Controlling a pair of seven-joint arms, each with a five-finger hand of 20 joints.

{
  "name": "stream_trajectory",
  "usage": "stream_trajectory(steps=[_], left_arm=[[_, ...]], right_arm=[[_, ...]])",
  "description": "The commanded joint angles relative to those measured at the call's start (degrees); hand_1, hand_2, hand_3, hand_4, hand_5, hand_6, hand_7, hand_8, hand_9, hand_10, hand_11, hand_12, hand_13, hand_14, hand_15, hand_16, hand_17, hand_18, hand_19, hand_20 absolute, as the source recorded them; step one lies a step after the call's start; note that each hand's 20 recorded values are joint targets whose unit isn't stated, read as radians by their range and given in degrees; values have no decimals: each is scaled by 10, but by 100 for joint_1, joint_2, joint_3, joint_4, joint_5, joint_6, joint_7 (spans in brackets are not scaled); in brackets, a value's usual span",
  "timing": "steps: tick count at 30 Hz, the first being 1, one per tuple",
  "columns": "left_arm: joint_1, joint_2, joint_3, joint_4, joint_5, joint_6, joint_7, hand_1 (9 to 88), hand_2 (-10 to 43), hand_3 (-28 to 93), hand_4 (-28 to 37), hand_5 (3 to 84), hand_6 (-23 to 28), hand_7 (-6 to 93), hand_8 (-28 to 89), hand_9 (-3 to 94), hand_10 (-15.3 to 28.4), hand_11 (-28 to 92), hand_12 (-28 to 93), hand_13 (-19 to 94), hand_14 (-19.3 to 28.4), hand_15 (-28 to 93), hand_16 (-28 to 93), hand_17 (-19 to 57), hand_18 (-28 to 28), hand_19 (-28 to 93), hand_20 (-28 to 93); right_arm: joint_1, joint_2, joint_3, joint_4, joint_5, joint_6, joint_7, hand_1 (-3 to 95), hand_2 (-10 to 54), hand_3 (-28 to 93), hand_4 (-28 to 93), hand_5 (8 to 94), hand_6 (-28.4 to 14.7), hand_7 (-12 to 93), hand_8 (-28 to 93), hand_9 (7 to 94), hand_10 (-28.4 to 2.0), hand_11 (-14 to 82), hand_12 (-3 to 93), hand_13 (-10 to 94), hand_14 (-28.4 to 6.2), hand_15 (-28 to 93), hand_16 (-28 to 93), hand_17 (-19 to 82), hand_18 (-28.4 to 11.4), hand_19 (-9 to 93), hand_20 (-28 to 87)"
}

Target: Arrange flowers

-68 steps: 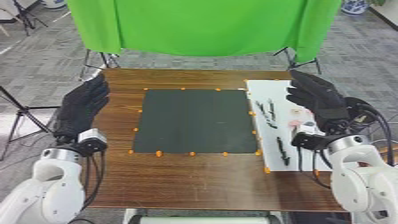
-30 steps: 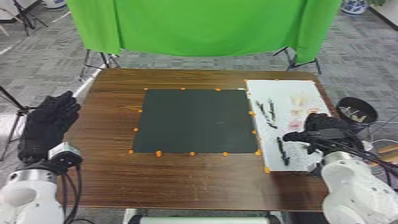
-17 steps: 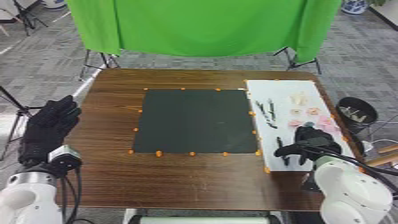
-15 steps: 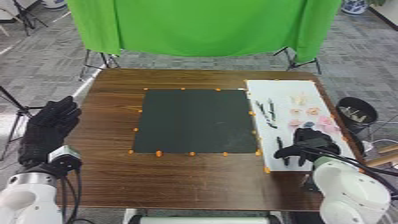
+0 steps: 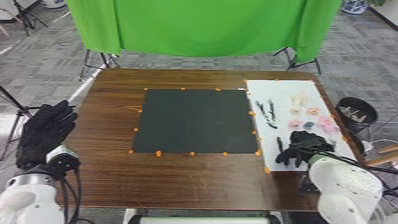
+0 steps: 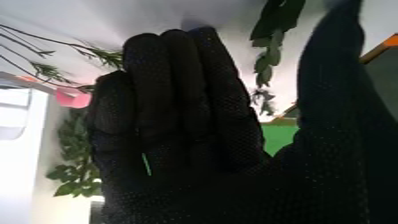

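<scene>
My left hand (image 5: pixel 44 131) is open beyond the table's left edge. My right hand (image 5: pixel 305 144) is low over the front part of the white sheet (image 5: pixel 286 86), beside a dark leafy stem (image 5: pixel 281 144). In the right wrist view, my right hand (image 6: pixel 191 130) is partly closed, its fingers curled and thumb apart, with a leafy green stem (image 6: pixel 269 55) seen beyond the gap; contact cannot be told. Two dark stems (image 5: pixel 267 113), pink flowers (image 5: pixel 326 121), a blue-grey flower (image 5: pixel 309 125) and cream ones (image 5: pixel 299 98) lie farther back on the sheet. A pink flower (image 6: pixel 73 98) shows past my fingers.
A dark square mat (image 5: pixel 195 120) lies mid-table, bordered by orange markers, left of the white sheet. A black bin (image 5: pixel 357 112) stands off the table's right edge. Behind the table hangs a green cloth (image 5: pixel 204 30).
My right hand has come down and nearer the front, uncovering the flowers, and has shifted slightly left lately. My left hand has moved outward and back toward the robot, off the table.
</scene>
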Motion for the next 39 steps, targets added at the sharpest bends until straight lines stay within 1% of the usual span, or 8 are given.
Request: stream_trajectory(steps=[1,6,10,17,22,31,36,39], left_arm=[[78,-91,-54,-32,-178,-36,28,284,152,689,-283,490,115,140,-83,391,173,232,84,270,172,364,-109,-57,143,433,27],[73,-95,-55,-27,-203,-47,39,281,156,691,-283,496,118,142,-85,395,176,232,85,275,176,385,-112,-57,146,439,27],[75,-99,-38,-17,-239,-63,58,280,157,691,-283,497,118,142,-84,396,175,232,85,276,176,393,-115,-58,146,440,26],[112,-105,-80,-12,-297,-64,119,280,157,691,-283,497,118,141,-85,396,175,231,85,276,176,396,-119,-58,147,441,25],[183,-98,-143,-31,-353,-50,199,279,157,693,-283,495,118,135,-86,397,175,230,85,277,176,397,-119,-58,147,441,25],[236,-99,-190,-31,-414,-92,255,278,156,695,-283,491,116,128,-84,397,175,227,85,278,176,397,-119,-58,148,440,25],[449,-74,-408,-75,-553,-81,338,278,155,695,-283,490,115,126,-83,397,175,226,85,278,176,396,-119,-58,148,440,26],[627,-71,-582,-95,-703,-191,417,279,155,694,-283,490,115,126,-83,397,175,226,85,278,176,395,-119,-58,148,440,26]], right_arm=[[-245,-319,-282,214,311,-370,-105,503,-95,688,-247,775,-23,186,15,785,-135,216,328,654,-130,536,280,341,-219,836,395],[-370,-400,-398,184,159,-56,-274,540,-95,693,-244,821,-12,228,47,851,-121,149,403,704,-112,506,351,371,-213,859,402],[-391,-399,-482,196,79,145,-382,535,-95,706,-238,809,-5,284,103,862,-107,123,432,714,-99,485,376,383,-207,864,395],[-539,-136,-516,182,-262,1615,-382,492,-95,764,-179,801,-9,365,106,892,-93,108,448,768,-73,439,412,426,-202,885,382],[-565,71,-522,94,-465,2565,-400,452,-95,793,-96,805,-19,429,76,925,-78,122,448,820,-71,432,416,470,-202,912,371],[-444,217,-505,-211,-491,3283,-497,433,-95,823,-62,821,-31,443,70,936,-79,134,459,833,-74,432,441,479,-205,925,364],[342,119,-989,-123,118,3410,-501,430,-95,831,-64,820,-31,447,76,937,-84,134,467,827,-80,438,453,472,-205,926,365],[1100,-41,-1560,57,207,3546,-560,430,-95,833,-66,816,-33,450,83,936,-86,133,470,820,-82,445,454,465,-206,926,365]])
